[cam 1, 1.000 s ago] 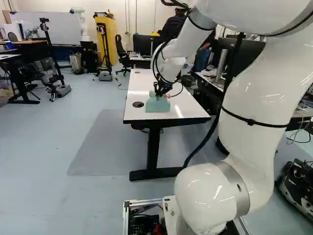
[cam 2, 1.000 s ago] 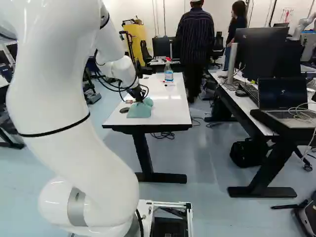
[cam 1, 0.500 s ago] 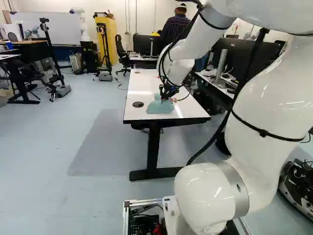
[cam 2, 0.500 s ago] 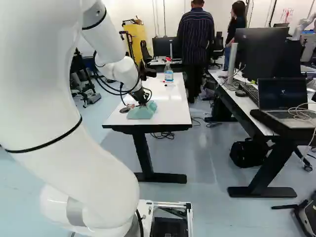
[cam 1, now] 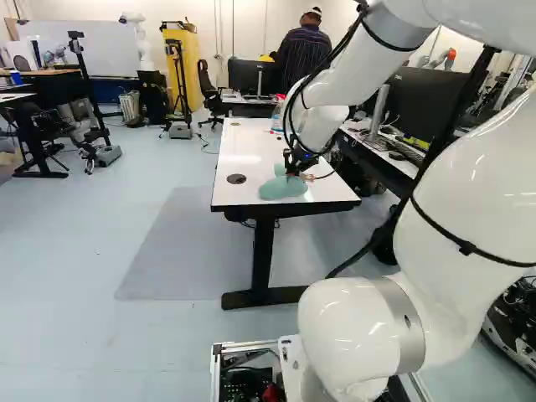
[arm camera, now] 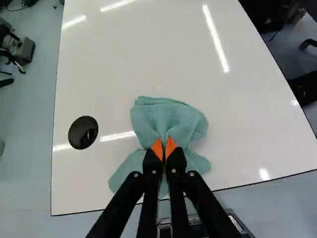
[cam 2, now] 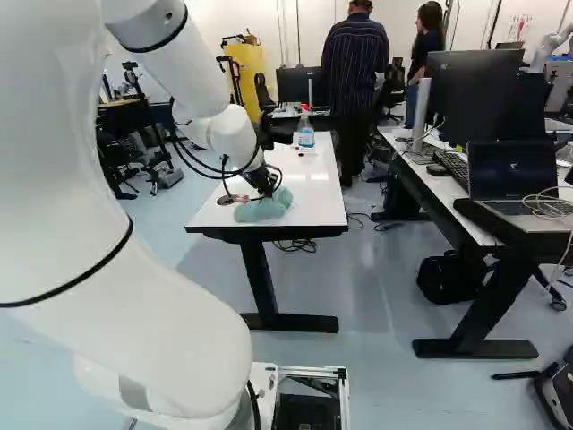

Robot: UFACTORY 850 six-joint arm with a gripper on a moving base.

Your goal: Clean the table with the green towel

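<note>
Steadily pinched, the green towel (arm camera: 168, 116) lies bunched on the white table (arm camera: 124, 64) in our gripper (arm camera: 164, 148), its two orange pads (arm camera: 156, 148) drawn almost together with a fold of cloth caught between them. Taking twelve o'clock as straight ahead of the fingertips, we see the bulk of the cloth between twelve and one, with looser flaps trailing toward seven and four. That lie matters most for the coming stroke: the broad tabletop opens toward twelve, while the near edge (arm camera: 252, 183) runs close by at six, so we judge a push outward safer than a pull back, which could drag the cloth off the side. Tiny specks (arm camera: 167, 88) show at twelve, just past the towel, and a dark round cable hole (arm camera: 74, 131) sits between nine and ten, where a fold might snag. Seen from the base, a spray bottle (cam 2: 305, 139) stands well apart toward one o'clock from the towel. Compared with the earlier frames, our arm (cam 1: 477, 218) has carried the towel toward four o'clock as the base looks, and the cloth now sits lower and rounder; the base holds its place. We judge the wiping under way, with much surface left.
</note>
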